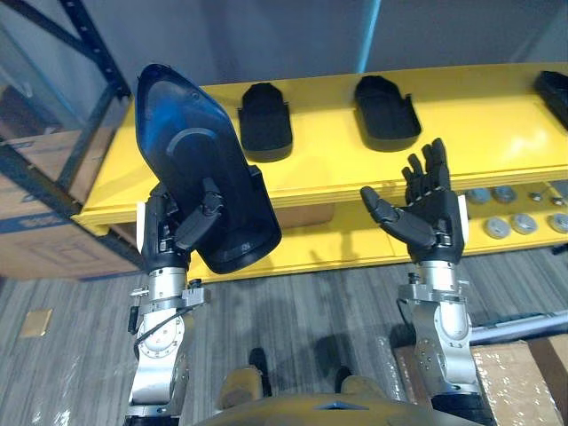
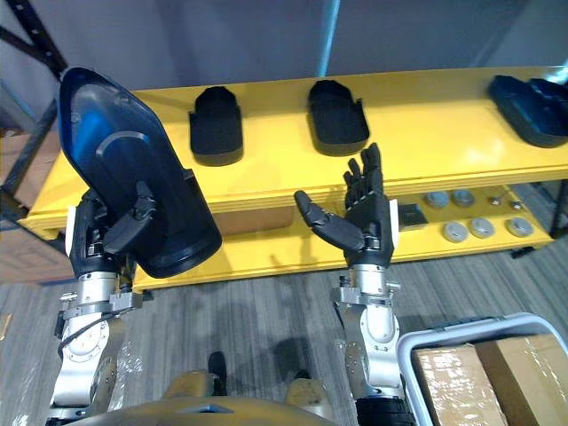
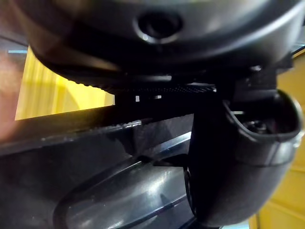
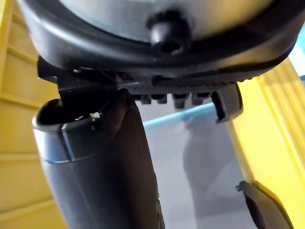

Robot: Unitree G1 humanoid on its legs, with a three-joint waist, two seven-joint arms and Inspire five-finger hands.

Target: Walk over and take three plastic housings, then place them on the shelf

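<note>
Your left hand [image 1: 169,235] has fingers clamped on the glossy dark plastic housing [image 1: 191,151], upright before the yellow shelf [image 1: 479,115]; right hand [image 1: 430,222] fingers spread, empty; housing likely light, stiff, slick, so grip its rim.

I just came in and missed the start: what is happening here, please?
The robot stands before a yellow shelf. Its left hand grips a large dark housing, raised near the shelf's left end and not yet set down. A second housing and a third housing already lie on the shelf top. The right hand is open and empty, palm facing inward, in front of the shelf.
</note>
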